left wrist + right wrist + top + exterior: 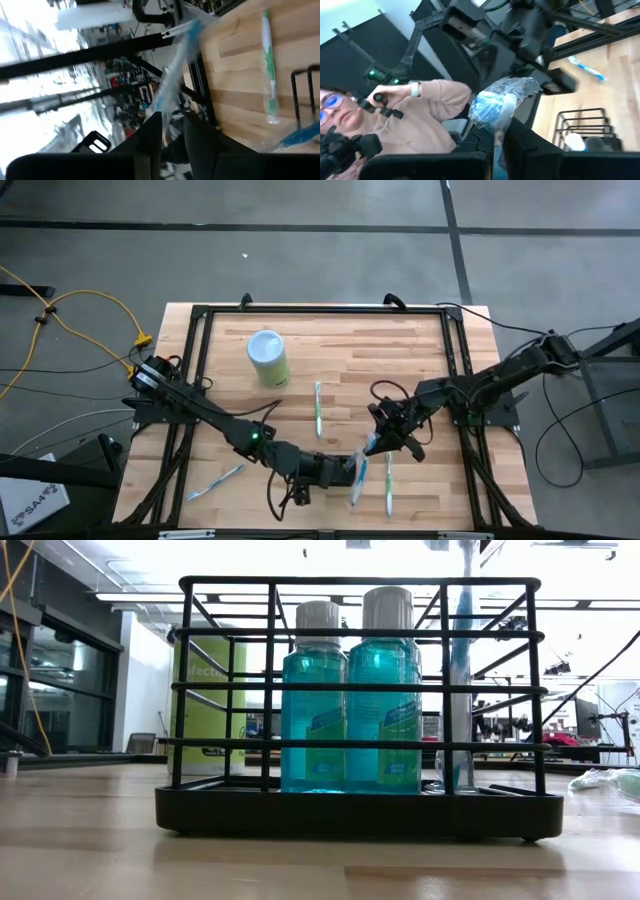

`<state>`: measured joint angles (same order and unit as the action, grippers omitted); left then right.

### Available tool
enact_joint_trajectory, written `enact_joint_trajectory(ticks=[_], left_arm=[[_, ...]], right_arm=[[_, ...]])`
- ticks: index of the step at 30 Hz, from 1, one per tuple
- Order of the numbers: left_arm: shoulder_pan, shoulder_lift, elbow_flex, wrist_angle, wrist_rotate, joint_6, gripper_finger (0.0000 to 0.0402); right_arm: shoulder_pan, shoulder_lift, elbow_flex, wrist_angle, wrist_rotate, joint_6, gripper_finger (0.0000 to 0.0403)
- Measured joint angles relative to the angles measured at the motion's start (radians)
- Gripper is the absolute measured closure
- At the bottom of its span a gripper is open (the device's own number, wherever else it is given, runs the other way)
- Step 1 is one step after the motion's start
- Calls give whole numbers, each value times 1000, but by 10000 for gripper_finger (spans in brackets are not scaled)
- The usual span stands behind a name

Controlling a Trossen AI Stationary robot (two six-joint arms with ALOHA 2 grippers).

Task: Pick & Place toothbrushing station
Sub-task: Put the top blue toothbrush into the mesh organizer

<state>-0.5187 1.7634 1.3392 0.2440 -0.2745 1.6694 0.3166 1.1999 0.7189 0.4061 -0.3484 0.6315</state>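
little can be read: the green canister behind the rack shows the letters "fecti", cut off by the bars; a white sheet on the floor bears what looks like "sa4"; the bottles' labels are too small to read

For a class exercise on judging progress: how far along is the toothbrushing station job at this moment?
Done: two blue bottles stand in the black wire rack.
In hand: the left gripper grips a wrapped toothbrush, and the right gripper is shut on a plastic-wrapped blue item.
Left, probably: two green toothbrushes and a blue toothbrush lie loose on the table.
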Motion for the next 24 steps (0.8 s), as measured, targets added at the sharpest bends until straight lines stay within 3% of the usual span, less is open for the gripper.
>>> enact_joint_trajectory(ticks=[2,8,13,20,24], left_arm=[[-16,0,0,21,-48,-73,329],[-107,-5,0,125,-337,-215,329],[-153,-48,0,91,-439,-346,329],[-167,-155,0,-172,-419,-724,329],[-162,-193,0,-272,-365,-903,329]], right_arm=[[-17,0,0,0,-18,0,394],[-67,0,0,3,-90,-6,394],[-102,0,0,52,-145,-10,394],[-156,0,33,77,-234,-60,394],[-188,0,108,-31,-290,-157,394]])
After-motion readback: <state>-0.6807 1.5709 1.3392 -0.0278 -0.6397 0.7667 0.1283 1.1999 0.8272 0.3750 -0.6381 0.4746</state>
